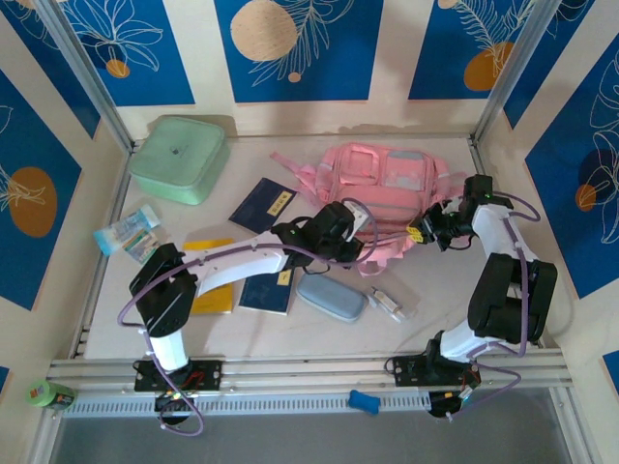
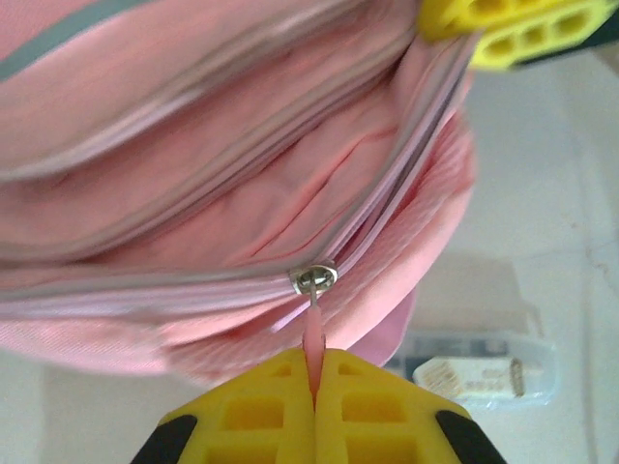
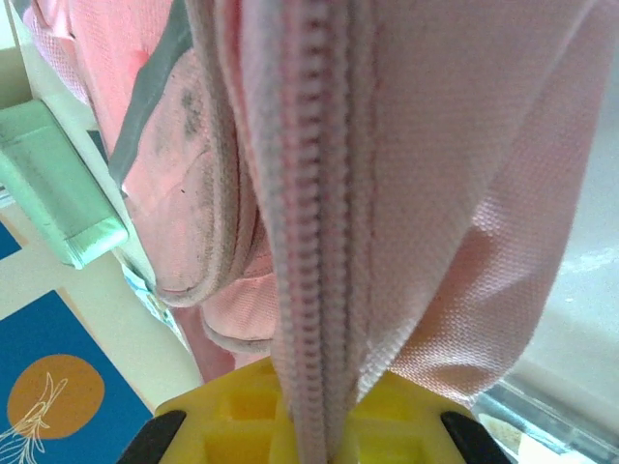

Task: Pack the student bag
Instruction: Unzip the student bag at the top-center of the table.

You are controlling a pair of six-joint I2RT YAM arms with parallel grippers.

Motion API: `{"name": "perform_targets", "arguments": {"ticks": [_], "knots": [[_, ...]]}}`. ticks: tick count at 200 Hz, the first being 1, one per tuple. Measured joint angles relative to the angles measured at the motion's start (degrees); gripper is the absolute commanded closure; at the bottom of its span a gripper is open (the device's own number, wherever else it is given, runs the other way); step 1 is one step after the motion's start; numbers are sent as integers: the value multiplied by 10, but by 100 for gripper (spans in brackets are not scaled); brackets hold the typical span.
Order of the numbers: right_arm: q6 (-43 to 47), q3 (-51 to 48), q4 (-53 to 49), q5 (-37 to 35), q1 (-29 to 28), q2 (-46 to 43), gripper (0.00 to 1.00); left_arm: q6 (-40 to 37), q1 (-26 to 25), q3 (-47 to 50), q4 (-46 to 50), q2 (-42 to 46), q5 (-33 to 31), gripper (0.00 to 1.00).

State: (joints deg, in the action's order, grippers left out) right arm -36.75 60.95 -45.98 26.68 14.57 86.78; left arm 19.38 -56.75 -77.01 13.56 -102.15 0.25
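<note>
- While the student bag (image 1: pixel 382 179) lies on the worktop (image 1: pixel 435 290) toward the far right corner, both arms meet it at its near side.
- Left fingers (image 2: pixel 280 401): clenched on the pink zip pull (image 2: pixel 313 333), which hangs from the metal slider (image 2: pixel 314 278). The teeth are parted on one side of the slider and pink lining shows in the gap.
- Right fingers (image 3: pixel 242 411): clenched on the zip tape (image 3: pixel 309 242) at the bag's edge, with fabric bunched to either side.
- Judged step: opening the main zip, with the right side anchoring and the left side drawing the slider.
- Risk 1: the pull is a thin strip with little of it inside the grip. A sideways tug could slide it out.
- Risk 2: if the anchor slips off the tape, the soft bag would drag along with the slider instead of opening. It might then shove the clear packet (image 2: pixel 484 367) and grey-blue case (image 1: pixel 331 298) just beside it toward the near edge.
- Risk 3: slack fabric lies close by the teeth. It could catch in the slider and jam it.
</note>
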Motion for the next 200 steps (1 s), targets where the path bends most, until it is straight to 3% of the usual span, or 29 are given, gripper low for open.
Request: {"name": "perform_targets", "arguments": {"ticks": [18,28,45,74,102,160,200], "knots": [[10,0,1,-9,3,0,100,0,18,11,7,0,12,100],[14,0,1,-12,2,0,95,0,24,11,9,0,17,100],[17,0,3,-15,-2,0,81,0,30,11,8,0,27,100],[11,-6,18,-25,-7,-15,45,5,30,14,-4,0,33,100],[-19,-48,27,-23,-17,-74,30,17,30,28,-22,0,34,100],[-209,-173,76,-17,-160,-206,21,32,27,33,-43,0,38,100],[-327,-193,149,-50,-201,-176,24,33,18,33,-50,0,38,100]]}}
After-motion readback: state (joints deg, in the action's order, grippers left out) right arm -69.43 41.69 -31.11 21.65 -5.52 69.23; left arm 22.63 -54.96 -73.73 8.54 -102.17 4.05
